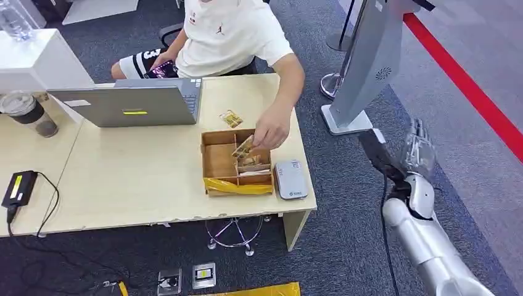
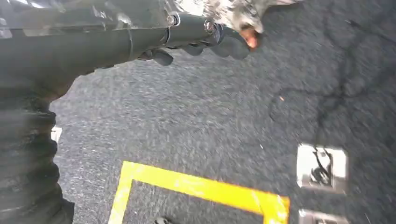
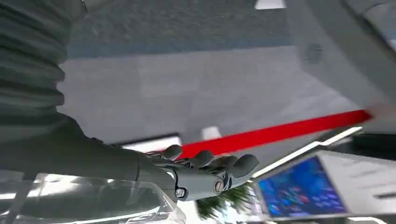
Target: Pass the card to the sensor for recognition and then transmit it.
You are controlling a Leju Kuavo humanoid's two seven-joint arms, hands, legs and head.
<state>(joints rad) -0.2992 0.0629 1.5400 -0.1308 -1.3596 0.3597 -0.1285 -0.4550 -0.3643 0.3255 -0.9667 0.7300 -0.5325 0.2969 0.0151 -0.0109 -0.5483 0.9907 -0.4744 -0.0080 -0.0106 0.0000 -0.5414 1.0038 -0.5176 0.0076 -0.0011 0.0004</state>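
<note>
Your right hand is riding high at the right of the head view, off the desk's edge, fingers stretched out and apart with nothing between them; the right wrist view agrees, showing its dark fingers spread loose in front of a blue screen. Your left hand is hanging low over the grey carpet in the left wrist view, fingers curled in a little, and you cannot tell from that blurred frame whether it is clenched or slack, though no card is showing in it. The cards are sitting mid-frame on the desk: a person's hand is reaching into the partitioned cardboard box and pinching a card there, while another card is lying loose just above the box. The card reader is resting flat just right of the box, nothing on it. The tall grey kiosk is standing at upper right. So neither of your hands is carrying a card, and none is lying on the sensor. That fits two stages: you are waiting for a card to be offered, or you are standing by after one has gone back to the box; the views don't settle which.
</note>
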